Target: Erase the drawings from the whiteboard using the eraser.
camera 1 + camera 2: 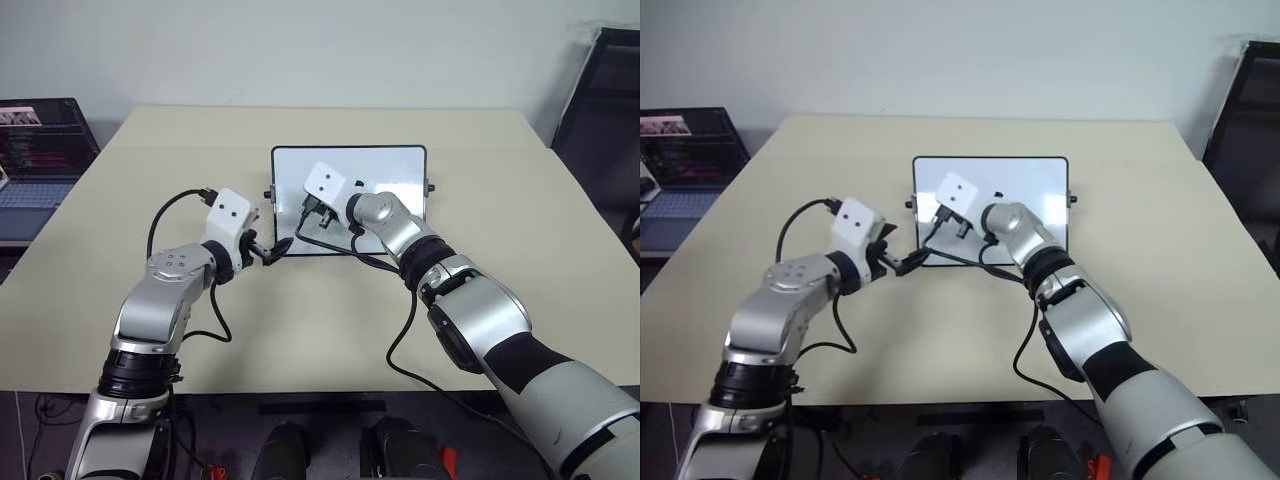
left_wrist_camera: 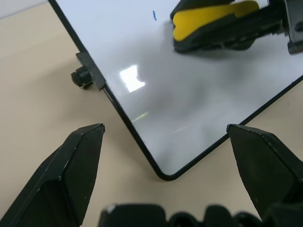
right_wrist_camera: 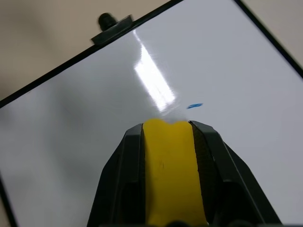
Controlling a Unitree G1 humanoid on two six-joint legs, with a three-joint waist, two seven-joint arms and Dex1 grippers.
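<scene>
Your right pincer [image 3: 166,127] clamps the eraser [image 3: 168,170] on the whiteboard [image 3: 71,142] beside one last blue stroke [image 3: 194,106], while your wide-spread left pincer [image 2: 165,137] straddles its near corner on the tabletop [image 1: 120,250], so an unbraced wipe could slide the board.

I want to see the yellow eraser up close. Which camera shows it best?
The right wrist view: the eraser is big there, pinched in the right gripper. The left wrist view shows it sideways, farther off; in the eye views the arm hides it.
</scene>
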